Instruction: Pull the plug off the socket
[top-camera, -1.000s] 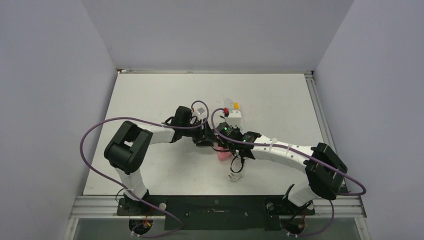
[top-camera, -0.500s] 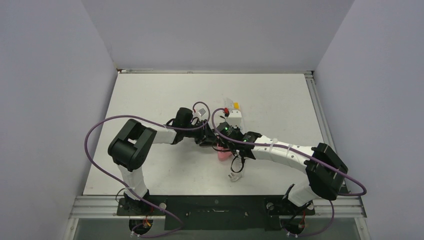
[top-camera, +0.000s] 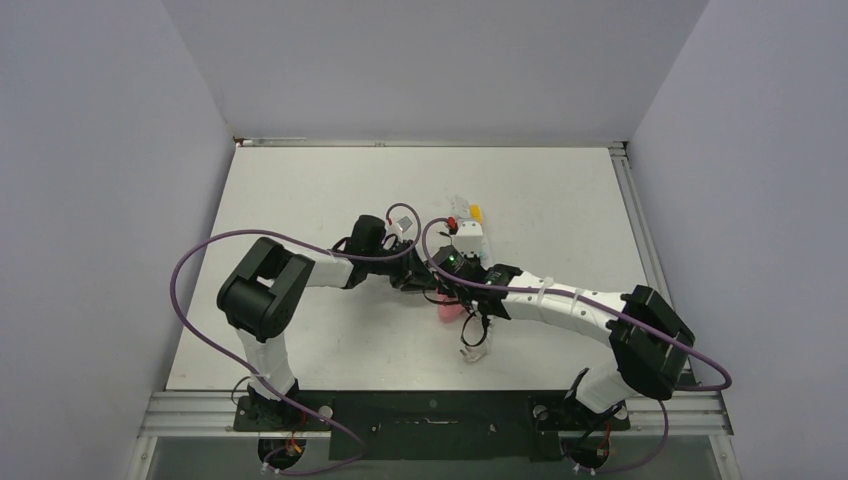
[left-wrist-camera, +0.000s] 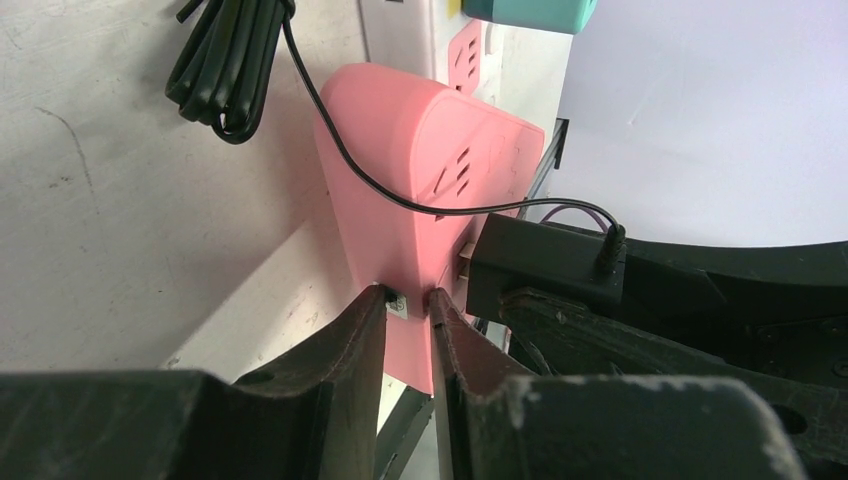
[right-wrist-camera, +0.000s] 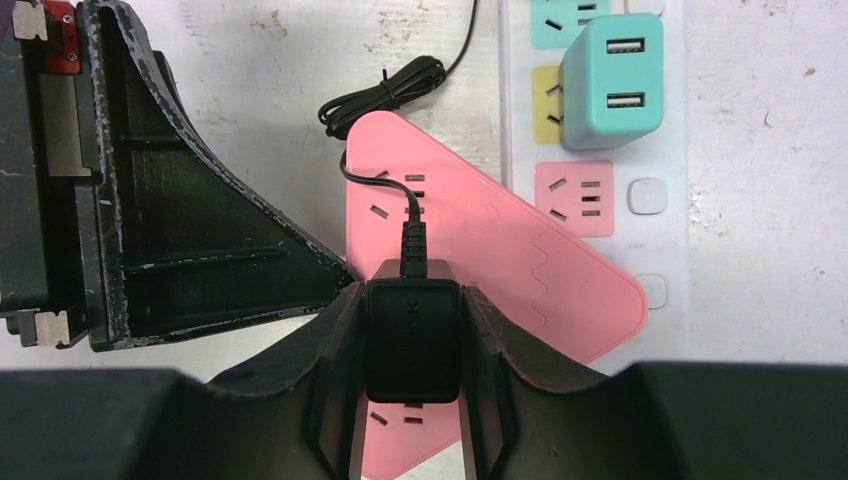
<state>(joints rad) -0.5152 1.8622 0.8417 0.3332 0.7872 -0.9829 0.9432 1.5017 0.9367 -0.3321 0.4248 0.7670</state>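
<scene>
The right fingers clamp the black plug, seated in the pink adapter; the left fingertips rest against that adapter's edge. The pull likely runs straight off its face.

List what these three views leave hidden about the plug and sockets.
Right wrist: prongs of the black plug, hidden under its own body.
Left wrist: whether the left gripper clamps the pink adapter; fingertips block the contact.
Top external: most of the white power strip, covered by the right wrist.
</scene>
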